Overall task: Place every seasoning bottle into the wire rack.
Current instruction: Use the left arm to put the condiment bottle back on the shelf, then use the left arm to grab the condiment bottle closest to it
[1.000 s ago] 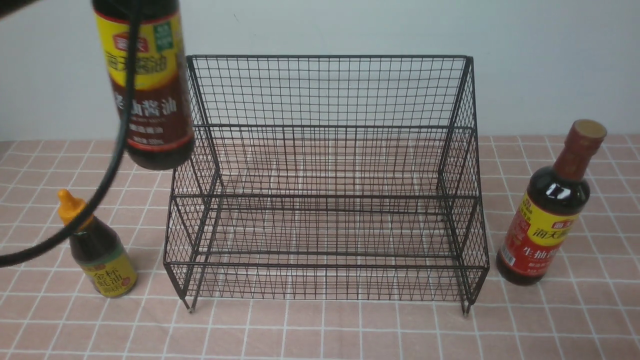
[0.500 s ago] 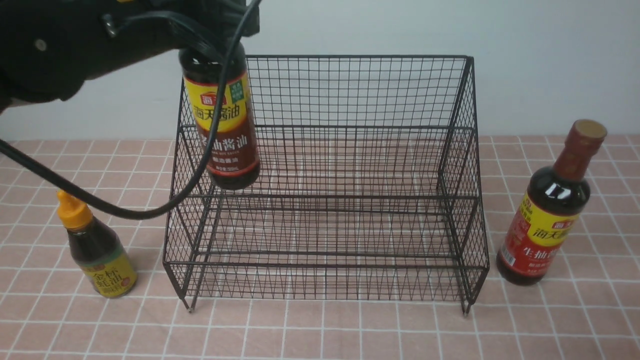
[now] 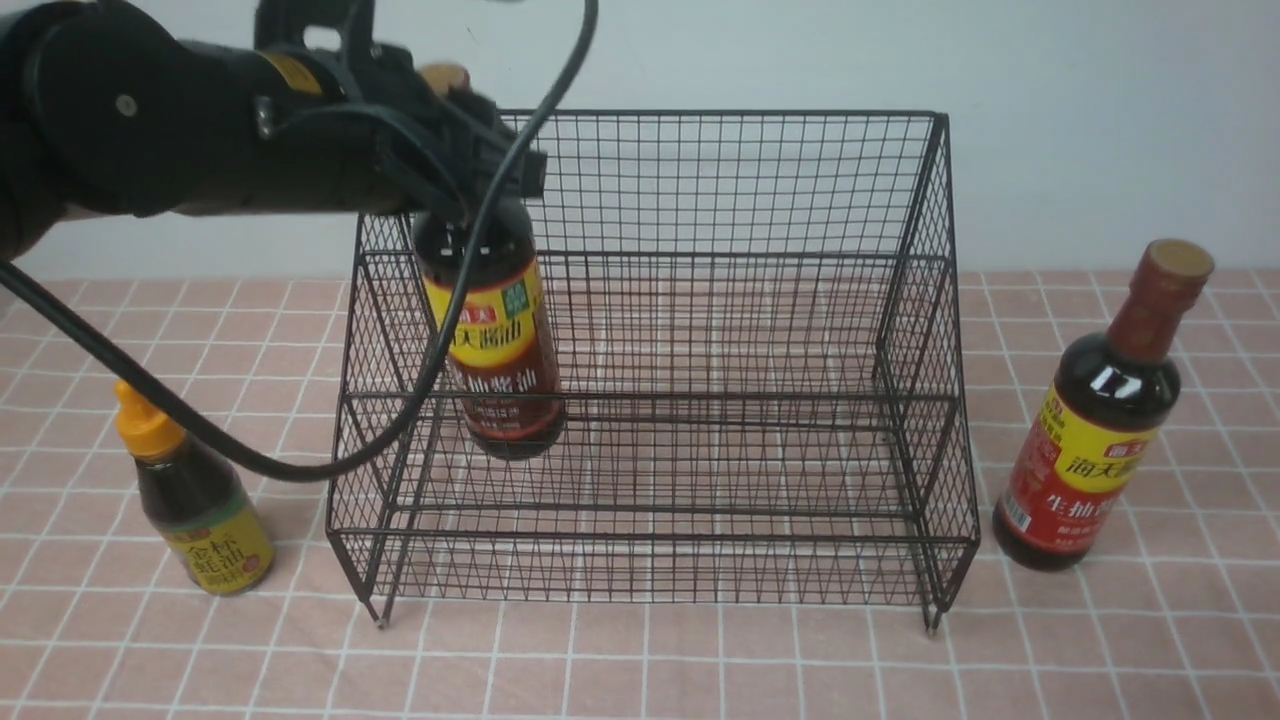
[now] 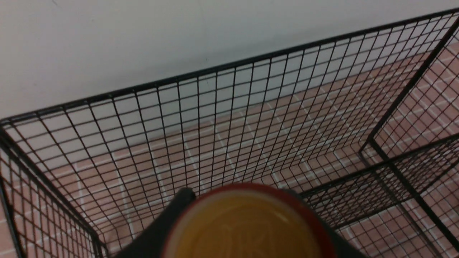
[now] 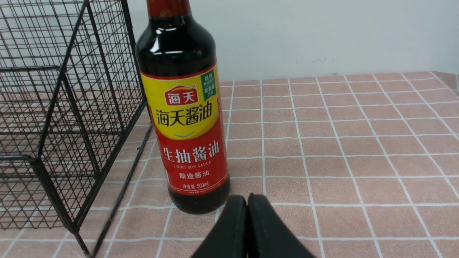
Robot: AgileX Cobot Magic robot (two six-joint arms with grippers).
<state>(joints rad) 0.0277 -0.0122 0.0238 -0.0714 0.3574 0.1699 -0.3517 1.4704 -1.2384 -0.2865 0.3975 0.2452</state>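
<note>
The black wire rack stands on the pink-tiled tabletop, two mesh tiers stepping up to a tall back. Inside its left part hangs the brown-label bottle, tilted a little; I cannot tell whether its base touches a shelf. The left tool is closed around this bottle's neck, just below the tan cap, with a black cable looping down in front. The label's yellow band carries a red logo and "酱油", and its brown band has paler characters partly hidden behind the wires.

The red-label bottle stands upright on the tabletop just right of the rack, outside it. It holds dark sauce and has a brown-red neck and a tan cap. It reads "海天", "海天酱油", "生抽酱油", "LIGHT SOY SAUCE", "酿造酱油" and "500mL".

The short bottle, with an orange nozzle cap and a yellow label, stands left of the rack; its writing is too small to read surely.

The right tool is near the red-label bottle's base, its fingers pressed together and gripping nothing.
</note>
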